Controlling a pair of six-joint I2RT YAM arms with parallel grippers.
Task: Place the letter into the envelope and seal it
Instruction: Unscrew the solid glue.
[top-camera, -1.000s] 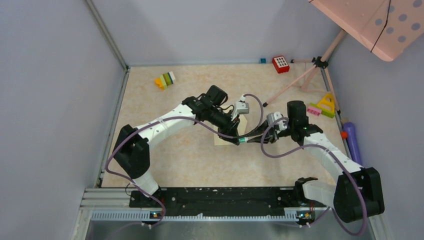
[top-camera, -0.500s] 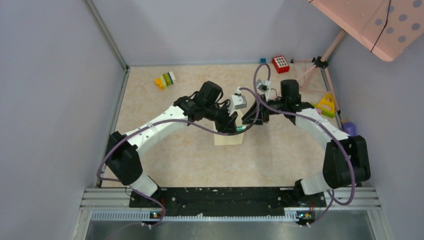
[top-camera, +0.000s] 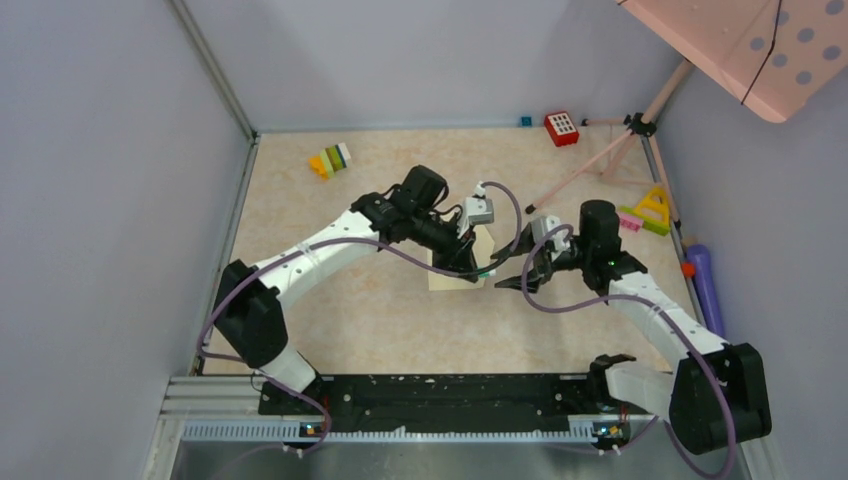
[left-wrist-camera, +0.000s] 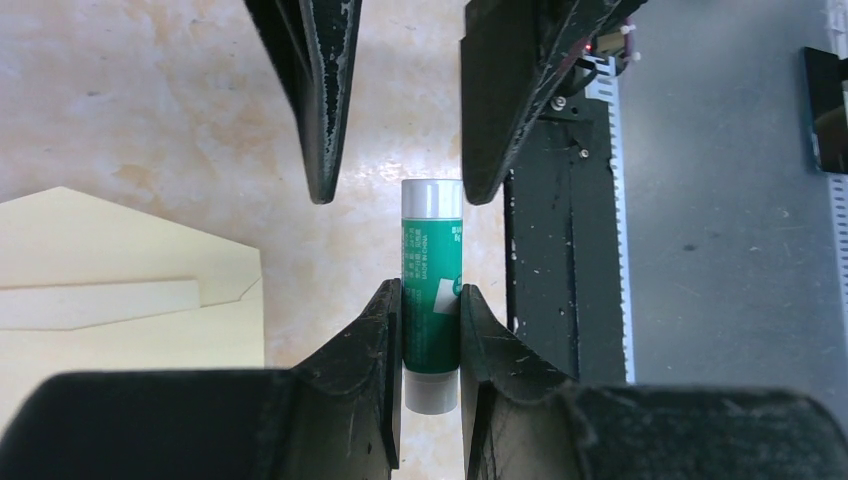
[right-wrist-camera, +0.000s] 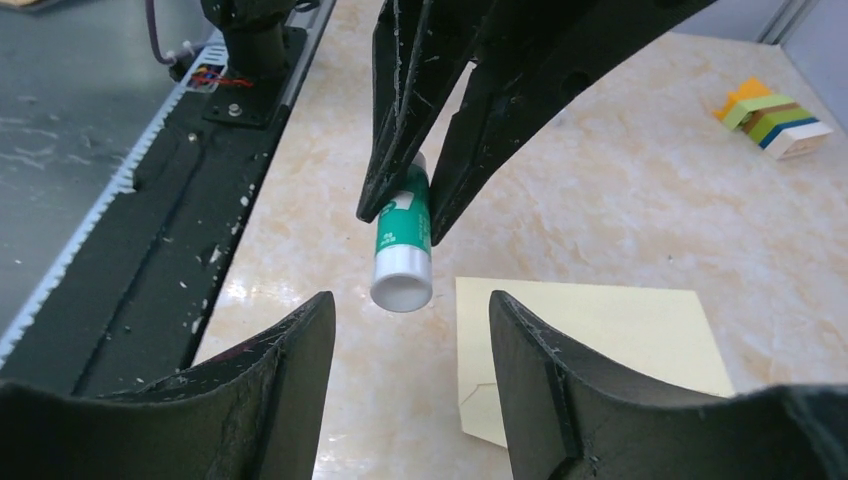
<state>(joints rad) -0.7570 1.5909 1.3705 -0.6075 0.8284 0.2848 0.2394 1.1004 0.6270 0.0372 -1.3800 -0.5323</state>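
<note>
Back comes the right arm! Half a second ago it was swung up toward 12 o'clock. Now it has dropped in at 3 o'clock of the envelope (top-camera: 452, 279), and the right gripper (top-camera: 510, 283) has spread its fingers wide with nothing between them. The left arm has barely stirred, and the left gripper (left-wrist-camera: 430, 292) is clamped on a green glue stick (left-wrist-camera: 431, 290), holding it lengthwise off the table by the envelope's 3 o'clock edge.

The two grippers are nose to nose. In the right wrist view the tube's white end pokes straight at the open jaws, just short of them and touching neither finger. Whether that white end is a cap or bare glue, I can't tell.

My read is that we're in the sealing stage: the free hand is lined up on the tube's end while the other keeps it steady. The pale yellow envelope lies flat mid-table, its pointed flap (left-wrist-camera: 90, 225) looking folded out. Whether anything is already inside, these views don't show.

As for writing, the left wrist view gives white print running along the green label (left-wrist-camera: 428, 262), and "MADE IN CHINA" is legible. A white patch sits below it, but the brand is too small to make out.
</note>
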